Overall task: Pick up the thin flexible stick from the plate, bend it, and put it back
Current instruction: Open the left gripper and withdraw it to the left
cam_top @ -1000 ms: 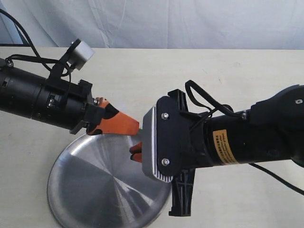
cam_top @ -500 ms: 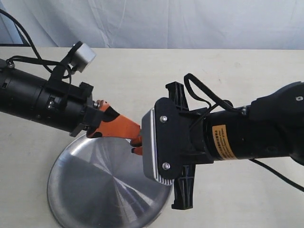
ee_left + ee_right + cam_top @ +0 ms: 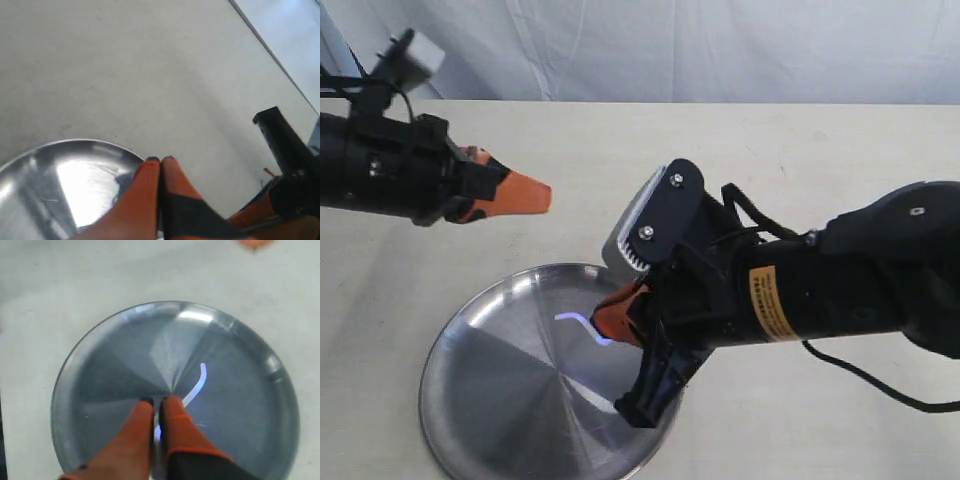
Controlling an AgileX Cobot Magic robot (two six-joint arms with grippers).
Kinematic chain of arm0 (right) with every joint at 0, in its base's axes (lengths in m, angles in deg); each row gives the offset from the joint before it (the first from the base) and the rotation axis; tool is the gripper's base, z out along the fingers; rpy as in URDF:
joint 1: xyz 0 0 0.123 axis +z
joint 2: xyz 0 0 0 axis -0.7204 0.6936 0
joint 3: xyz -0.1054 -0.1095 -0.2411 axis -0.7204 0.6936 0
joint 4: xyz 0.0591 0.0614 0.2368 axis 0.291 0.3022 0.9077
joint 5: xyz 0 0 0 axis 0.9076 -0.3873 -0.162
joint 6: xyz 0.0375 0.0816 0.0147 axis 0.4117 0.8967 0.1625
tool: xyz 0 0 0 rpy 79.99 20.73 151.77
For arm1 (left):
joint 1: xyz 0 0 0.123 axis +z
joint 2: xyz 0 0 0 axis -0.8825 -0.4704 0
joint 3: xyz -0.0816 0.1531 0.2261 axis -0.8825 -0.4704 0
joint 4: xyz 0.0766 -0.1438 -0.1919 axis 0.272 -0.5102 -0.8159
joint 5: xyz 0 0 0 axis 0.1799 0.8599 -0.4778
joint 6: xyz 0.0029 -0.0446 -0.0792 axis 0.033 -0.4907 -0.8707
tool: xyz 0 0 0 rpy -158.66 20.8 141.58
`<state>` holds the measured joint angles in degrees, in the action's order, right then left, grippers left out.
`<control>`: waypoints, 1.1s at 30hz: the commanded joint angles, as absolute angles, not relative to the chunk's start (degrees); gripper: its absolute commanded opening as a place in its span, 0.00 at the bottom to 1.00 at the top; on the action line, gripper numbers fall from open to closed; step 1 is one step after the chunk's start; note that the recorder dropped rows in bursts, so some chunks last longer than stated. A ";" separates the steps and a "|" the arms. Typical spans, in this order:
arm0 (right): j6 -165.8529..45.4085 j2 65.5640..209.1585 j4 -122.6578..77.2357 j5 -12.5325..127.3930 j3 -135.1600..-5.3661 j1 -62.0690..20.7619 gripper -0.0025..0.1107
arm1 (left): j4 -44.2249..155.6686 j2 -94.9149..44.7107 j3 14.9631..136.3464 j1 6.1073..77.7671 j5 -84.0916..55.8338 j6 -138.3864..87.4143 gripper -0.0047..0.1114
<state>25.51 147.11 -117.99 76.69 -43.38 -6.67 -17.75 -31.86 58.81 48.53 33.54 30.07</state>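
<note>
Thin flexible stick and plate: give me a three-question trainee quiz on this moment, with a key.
1. True or false: the left gripper holds the thin flexible stick.
2. The stick looks: A) straight, B) bent, C) snapped in two.
3. Which gripper is poised over the plate?
Key: 1 false, its jaws are shut on nothing; 2 B; 3 the right gripper, shut on the stick.

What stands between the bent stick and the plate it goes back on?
Nothing visible. The right gripper holds the thin flexible stick just over the bare plate; the left gripper is off to the side.
</note>
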 commanded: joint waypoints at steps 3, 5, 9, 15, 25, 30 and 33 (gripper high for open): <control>26.81 158.73 -110.98 77.76 -48.10 -6.64 0.01 | -5.29 -19.37 59.16 51.63 33.97 21.47 0.04; 26.81 161.19 -110.84 77.76 -49.95 -6.64 0.02 | -2.90 -16.86 59.00 51.63 34.41 19.70 0.04; 26.81 163.48 -110.96 77.76 -51.31 -6.64 0.02 | -1.84 -13.65 57.48 51.63 34.31 18.64 0.04; 26.81 163.99 -110.87 77.21 -51.31 -6.64 0.28 | -1.62 -12.25 56.15 51.63 34.31 17.41 0.04; 26.81 161.01 -111.04 73.93 -51.31 -6.64 0.45 | 0.20 -11.61 56.15 51.63 33.29 17.62 0.04; 30.51 151.89 -112.17 72.75 -51.31 -6.64 0.24 | 4.09 -6.00 56.15 51.63 27.37 17.32 0.04; 37.02 146.10 -119.44 72.29 -51.31 -6.64 0.03 | 6.66 -0.32 56.05 51.63 20.40 14.46 0.04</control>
